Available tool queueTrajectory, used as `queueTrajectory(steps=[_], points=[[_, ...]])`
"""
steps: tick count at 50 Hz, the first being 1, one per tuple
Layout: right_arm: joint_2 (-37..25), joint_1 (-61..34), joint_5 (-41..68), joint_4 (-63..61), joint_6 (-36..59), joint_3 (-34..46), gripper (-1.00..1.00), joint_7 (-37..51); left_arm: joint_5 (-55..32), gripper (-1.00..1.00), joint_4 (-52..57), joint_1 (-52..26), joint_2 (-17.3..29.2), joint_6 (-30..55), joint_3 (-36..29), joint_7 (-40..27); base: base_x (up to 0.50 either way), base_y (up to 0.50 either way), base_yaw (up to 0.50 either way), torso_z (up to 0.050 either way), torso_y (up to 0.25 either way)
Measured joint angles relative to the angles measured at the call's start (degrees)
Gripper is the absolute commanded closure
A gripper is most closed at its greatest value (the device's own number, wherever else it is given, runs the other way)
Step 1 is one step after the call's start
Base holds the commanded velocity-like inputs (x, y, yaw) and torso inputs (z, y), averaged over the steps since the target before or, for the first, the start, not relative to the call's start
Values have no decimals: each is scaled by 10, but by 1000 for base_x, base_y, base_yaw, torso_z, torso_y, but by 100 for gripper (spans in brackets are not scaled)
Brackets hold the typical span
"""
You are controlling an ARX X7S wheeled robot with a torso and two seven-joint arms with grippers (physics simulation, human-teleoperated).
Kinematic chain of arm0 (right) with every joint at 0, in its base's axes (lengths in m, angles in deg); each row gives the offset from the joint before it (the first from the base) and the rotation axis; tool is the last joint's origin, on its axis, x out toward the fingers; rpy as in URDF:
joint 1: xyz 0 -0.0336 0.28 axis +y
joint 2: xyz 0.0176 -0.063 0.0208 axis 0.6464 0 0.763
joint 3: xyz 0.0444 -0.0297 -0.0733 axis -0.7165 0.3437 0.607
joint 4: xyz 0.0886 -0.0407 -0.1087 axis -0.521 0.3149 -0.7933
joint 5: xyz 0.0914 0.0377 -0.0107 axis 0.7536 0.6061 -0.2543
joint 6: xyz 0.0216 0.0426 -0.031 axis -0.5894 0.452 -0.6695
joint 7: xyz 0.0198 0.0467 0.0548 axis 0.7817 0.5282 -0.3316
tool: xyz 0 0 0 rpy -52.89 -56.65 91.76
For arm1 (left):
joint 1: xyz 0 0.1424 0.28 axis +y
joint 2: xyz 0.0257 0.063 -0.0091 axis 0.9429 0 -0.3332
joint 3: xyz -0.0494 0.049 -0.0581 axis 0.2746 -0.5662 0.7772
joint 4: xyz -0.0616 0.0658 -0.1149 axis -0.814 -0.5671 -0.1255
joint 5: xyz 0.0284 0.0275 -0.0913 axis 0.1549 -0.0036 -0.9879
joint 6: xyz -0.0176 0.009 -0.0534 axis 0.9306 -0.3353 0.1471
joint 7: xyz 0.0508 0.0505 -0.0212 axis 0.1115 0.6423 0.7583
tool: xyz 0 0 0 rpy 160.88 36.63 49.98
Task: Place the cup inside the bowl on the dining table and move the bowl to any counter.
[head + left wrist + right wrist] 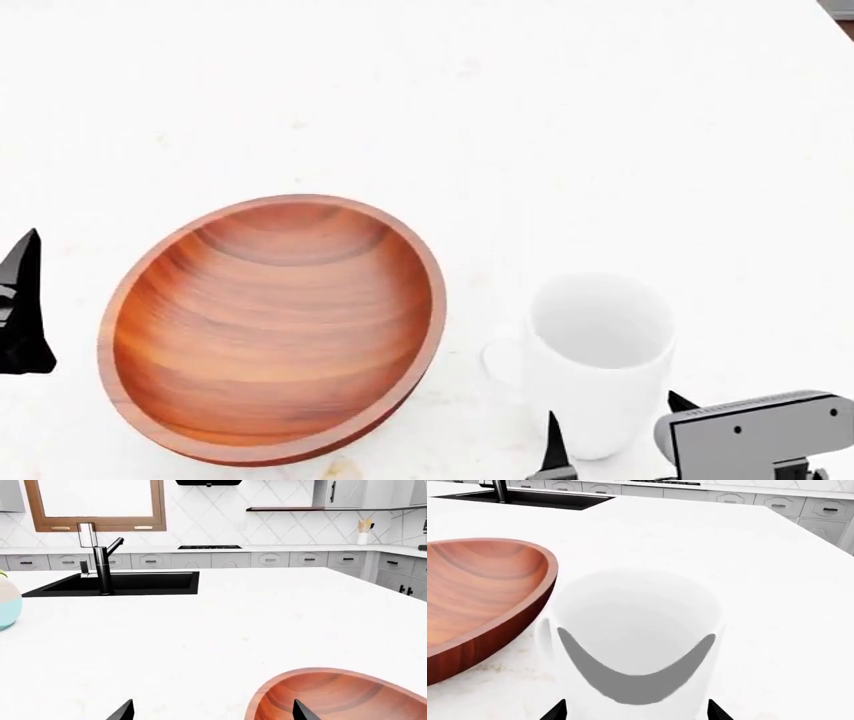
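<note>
Here the right gripper (637, 710) straddles the cup (597, 362) with jaws spread, unclosed, poised to grasp it for the bowl (274, 325) just beside.

A black rectangular sink (127, 583) is sunk into the white top, with a dark metal faucet (103, 562) upright at its rim. Behind stand grey cabinet drawers (200, 560), a wood-framed window (95, 505) and a black cooktop (209, 546)

Black pointed fingertips (553, 445); grey screwed wrist block (754, 430).
</note>
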Motion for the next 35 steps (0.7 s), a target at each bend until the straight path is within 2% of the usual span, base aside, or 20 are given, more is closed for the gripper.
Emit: queueTrajectory(steps=[5,6,24,35], points=[[0,-4,1,3,-2,3,-100,1,-1,-100,0,0,1,-1,0,-1,0,0,0,0,0],[0,-4,1,4,-2,3,100,1,-1,-100,0,0,1,-1,-1,-2,0,0,0,0,0],[1,-11,8,1,-5,9,100,14,-1,-100,-5,1,2,-7,-8,-7,0,0,0,0,0],[-1,-77,27,-28,43,16,100,30,-5,-100,-6,3,6,-9,-4,-6,0,0,0,0,0]])
